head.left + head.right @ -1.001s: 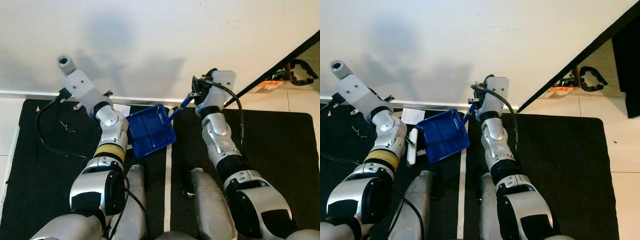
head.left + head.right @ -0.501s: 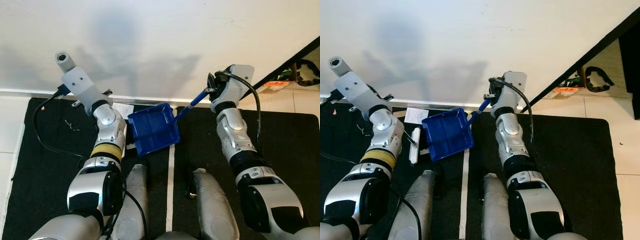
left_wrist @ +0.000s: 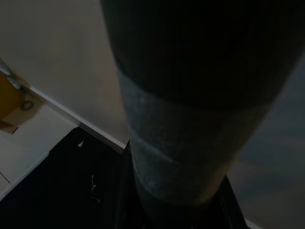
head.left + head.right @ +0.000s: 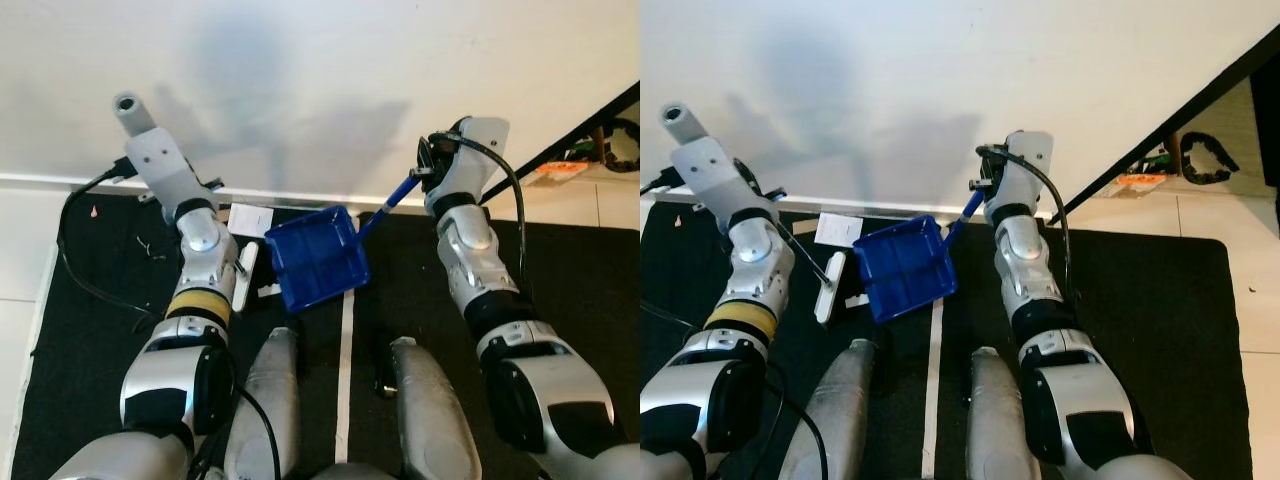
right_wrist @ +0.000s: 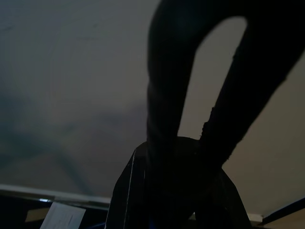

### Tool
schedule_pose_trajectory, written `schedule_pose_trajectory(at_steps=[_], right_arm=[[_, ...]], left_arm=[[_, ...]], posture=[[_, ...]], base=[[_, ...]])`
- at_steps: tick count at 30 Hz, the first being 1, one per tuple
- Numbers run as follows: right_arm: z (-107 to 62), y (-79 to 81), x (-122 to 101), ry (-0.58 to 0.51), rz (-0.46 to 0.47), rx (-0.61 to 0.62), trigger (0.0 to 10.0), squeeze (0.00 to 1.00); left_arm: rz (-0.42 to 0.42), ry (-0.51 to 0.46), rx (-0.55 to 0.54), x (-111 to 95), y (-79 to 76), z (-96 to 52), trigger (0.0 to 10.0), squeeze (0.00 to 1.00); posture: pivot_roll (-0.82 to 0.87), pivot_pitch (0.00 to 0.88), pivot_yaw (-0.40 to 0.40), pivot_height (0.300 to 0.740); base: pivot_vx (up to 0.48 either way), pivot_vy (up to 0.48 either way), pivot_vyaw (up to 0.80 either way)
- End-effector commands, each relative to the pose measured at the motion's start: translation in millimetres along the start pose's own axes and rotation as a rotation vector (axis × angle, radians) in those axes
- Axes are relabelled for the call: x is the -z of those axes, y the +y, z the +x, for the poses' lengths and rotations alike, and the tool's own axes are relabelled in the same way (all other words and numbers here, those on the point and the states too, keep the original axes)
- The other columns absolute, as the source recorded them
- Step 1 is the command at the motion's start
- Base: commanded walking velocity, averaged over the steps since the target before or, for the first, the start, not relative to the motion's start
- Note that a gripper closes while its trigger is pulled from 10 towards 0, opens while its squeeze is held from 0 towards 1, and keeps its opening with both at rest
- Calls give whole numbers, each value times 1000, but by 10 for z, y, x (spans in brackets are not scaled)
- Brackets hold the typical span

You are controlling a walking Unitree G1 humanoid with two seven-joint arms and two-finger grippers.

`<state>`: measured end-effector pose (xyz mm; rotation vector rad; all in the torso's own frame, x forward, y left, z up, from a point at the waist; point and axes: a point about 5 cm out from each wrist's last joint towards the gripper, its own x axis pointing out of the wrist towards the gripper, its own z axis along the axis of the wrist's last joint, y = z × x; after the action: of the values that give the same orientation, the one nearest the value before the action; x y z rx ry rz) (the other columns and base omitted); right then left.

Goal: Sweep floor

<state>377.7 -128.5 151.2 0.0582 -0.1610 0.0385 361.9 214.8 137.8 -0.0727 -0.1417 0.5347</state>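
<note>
A blue dustpan (image 4: 318, 260) hangs tilted just above the black mat (image 4: 90, 330) in front of my legs. Its thin blue handle (image 4: 395, 196) runs up to my right gripper (image 4: 424, 173), which is shut on the handle's end near the white wall. In the right wrist view the two black fingers (image 5: 164, 109) close on a dark grip. A white brush head (image 4: 245, 270) rests on the mat left of the dustpan. Its thin handle leads up to my left gripper (image 4: 768, 195), which is shut on it. A dark rod (image 3: 190, 119) blocks the left wrist view.
A white paper scrap (image 4: 250, 218) lies by the wall behind the brush, and a small white bit (image 4: 268, 290) beside the dustpan. Crumbs (image 4: 150, 245) are on the left mat, and a black cable hangs from my left arm above it. A dark slanted edge (image 4: 590, 120) stands at right.
My right arm has swung to the right, carrying the dustpan a little rightward. The left forearm has turned more upright, and the brush head now shows beside the dustpan. The view has shifted slightly.
</note>
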Motion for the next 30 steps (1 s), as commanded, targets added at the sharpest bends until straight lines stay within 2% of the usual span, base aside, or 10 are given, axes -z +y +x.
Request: schedule_pose_trajectory(at_steps=[1,7,15,18,20,22,24,26,30], right_arm=[[-6,-146,1,1,-51,52,10000,0],[122,-92,-236,-68,-72,30,10000,0],[75,-19,-157,-62,-93,2,10000,0],[-78,175,81,-18,-54,-33,10000,0],[-171,339,193,6,7,-58,10000,0],[-196,393,218,11,28,-69,10000,0],[-256,564,256,20,80,-102,10000,0],[-270,608,263,23,91,-109,10000,0],[-301,790,247,23,146,-141,10000,0]], left_arm=[[33,46,-19,127,135,-29,10000,0],[46,57,-15,168,225,-32,10000,0],[51,64,-10,199,237,-53,10000,0],[48,77,-2,234,208,-88,10000,0],[41,87,0,256,192,-108,10000,0],[38,90,-1,263,187,-115,10000,0],[23,100,-2,282,142,-144,10000,0],[20,102,-1,284,124,-153,10000,0],[20,102,19,286,63,-172,10000,0]], posture=[[-1,338,-11,740],[-12,326,-21,740],[-13,327,-22,740],[-17,337,-20,740],[-17,344,-20,740],[-17,344,-20,740],[-14,351,-25,740],[-14,351,-25,740],[-15,361,-26,740]], base=[[0,0,0],[0,0,0],[0,0,0],[0,0,0],[0,0,0],[0,0,0],[0,0,0],[0,0,0],[0,0,0]])
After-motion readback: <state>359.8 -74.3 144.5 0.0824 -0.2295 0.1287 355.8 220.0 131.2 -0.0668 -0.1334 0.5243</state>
